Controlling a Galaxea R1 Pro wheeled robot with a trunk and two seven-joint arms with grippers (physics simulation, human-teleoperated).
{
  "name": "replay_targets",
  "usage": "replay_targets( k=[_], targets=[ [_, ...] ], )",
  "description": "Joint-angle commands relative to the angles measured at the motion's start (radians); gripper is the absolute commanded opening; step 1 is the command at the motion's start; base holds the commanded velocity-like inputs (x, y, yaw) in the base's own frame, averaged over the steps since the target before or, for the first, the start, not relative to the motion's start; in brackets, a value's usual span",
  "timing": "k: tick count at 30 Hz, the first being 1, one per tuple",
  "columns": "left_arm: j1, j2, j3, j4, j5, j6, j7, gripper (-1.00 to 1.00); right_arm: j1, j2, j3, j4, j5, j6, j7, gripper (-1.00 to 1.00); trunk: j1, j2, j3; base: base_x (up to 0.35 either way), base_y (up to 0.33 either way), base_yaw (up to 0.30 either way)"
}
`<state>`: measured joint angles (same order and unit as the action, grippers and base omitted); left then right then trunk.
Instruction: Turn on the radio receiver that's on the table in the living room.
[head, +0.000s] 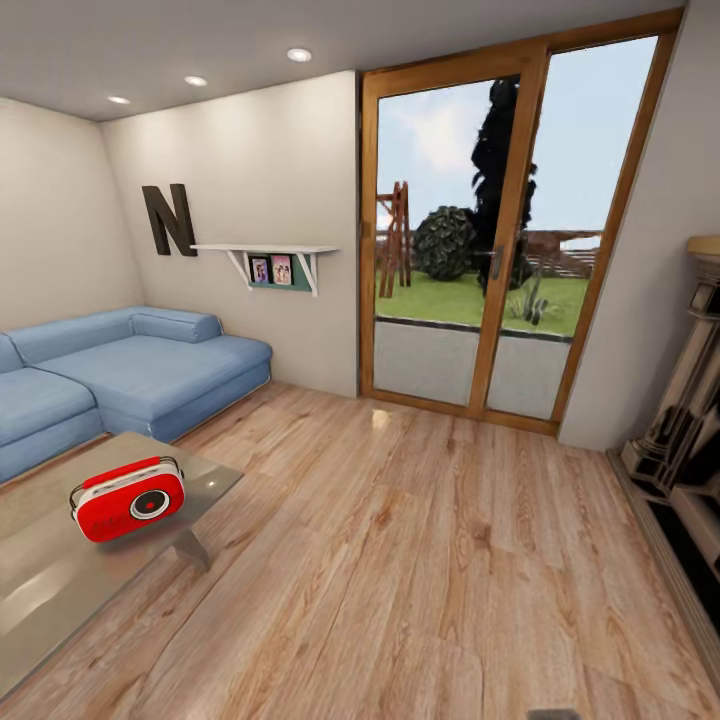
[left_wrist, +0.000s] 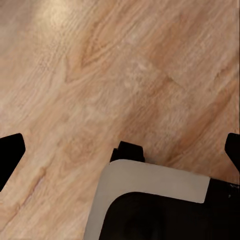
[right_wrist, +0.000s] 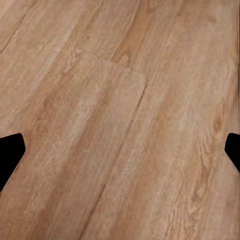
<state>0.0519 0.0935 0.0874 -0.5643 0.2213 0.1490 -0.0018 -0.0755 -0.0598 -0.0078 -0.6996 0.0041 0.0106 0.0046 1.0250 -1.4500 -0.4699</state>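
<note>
The red radio receiver (head: 128, 499) with white trim, a thin handle and a round front dial stands on the glossy grey table (head: 60, 580) at the lower left of the head view, near the table's far right corner. In the left wrist view my left gripper (left_wrist: 120, 152) hangs open over the wood floor, its dark fingertips (left_wrist: 10, 155) wide apart with nothing between them. My right gripper (right_wrist: 120, 152) is also open above bare planks, and its fingertips (right_wrist: 10, 155) are spread the same way. Both grippers are far from the radio.
A blue L-shaped sofa (head: 120, 375) stands behind the table along the left wall. Ahead is a glass sliding door (head: 500, 240) in a wood frame, with a dark fireplace surround (head: 685, 440) at the right. Open plank floor (head: 420, 560) lies between. Part of my grey-and-black base (left_wrist: 150, 200) shows below the left gripper.
</note>
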Motion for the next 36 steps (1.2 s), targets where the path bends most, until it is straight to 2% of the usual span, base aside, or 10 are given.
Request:
replay_targets(
  k=[1,3,4,9,16,19,20,23,24,36],
  targets=[
    [0.0,0.0,0.0,-0.042,0.0,0.024,0.001,1.0,0.0,0.0,0.0,-0.026,0.0,0.001,-0.001,1.0,0.0,0.0,0.0,0.0,0.0,0.0],
    [0.0,0.0,0.0,-0.122,0.0,0.07,0.001,1.0,0.0,0.0,0.0,-0.076,-0.002,0.004,-0.001,1.0,0.0,0.0,0.0,0.0,0.0,0.0],
    [0.0,0.0,0.001,-0.257,-0.001,0.164,0.002,1.0,0.0,0.0,0.0,-0.155,-0.006,0.024,-0.001,1.0,0.0,0.0,0.0,0.0,0.0,0.0],
    [0.0,-0.004,0.002,-0.605,-0.005,0.455,0.004,1.0,0.0,0.0,-0.002,-0.411,-0.013,0.268,-0.002,1.0,0.0,0.0,0.0,0.0,0.0,0.0],
    [0.0,-0.002,0.011,-0.823,-0.005,0.51,0.01,1.0,-0.006,0.001,-0.004,-0.563,-0.016,0.325,-0.006,1.0,0.0,0.0,0.0,0.0,0.0,0.0],
    [-0.026,-0.005,0.023,-0.897,-0.003,0.517,0.028,1.0,-0.064,0.001,-0.005,-0.576,-0.027,0.336,-0.009,1.0,0.0,0.0,0.0,0.0,0.0,0.0],
    [-0.167,-0.013,0.026,-0.859,-0.002,0.564,0.058,1.0,-0.188,0.001,-0.005,-0.533,-0.091,0.433,-0.049,1.0,0.0,0.0,0.0,0.0,0.0,0.0],
    [-0.303,-0.035,0.027,-0.763,-0.002,0.58,0.061,1.0,-0.242,0.001,-0.005,-0.525,-0.139,0.453,-0.072,1.0,0.0,0.0,0.0,0.0,0.0,0.0],
    [-0.429,-0.095,0.027,-0.628,0.001,0.575,0.064,1.0,-0.296,0.001,-0.005,-0.518,-0.164,0.453,-0.08,1.0,0.0,0.0,0.0,0.0,0.0,0.0],
    [-0.461,-0.16,0.028,-0.597,0.004,0.538,0.055,1.0,-0.31,0.001,-0.006,-0.524,-0.162,0.424,-0.076,1.0,0.0,0.0,0.0,0.0,0.0,0.0]
  ],
)
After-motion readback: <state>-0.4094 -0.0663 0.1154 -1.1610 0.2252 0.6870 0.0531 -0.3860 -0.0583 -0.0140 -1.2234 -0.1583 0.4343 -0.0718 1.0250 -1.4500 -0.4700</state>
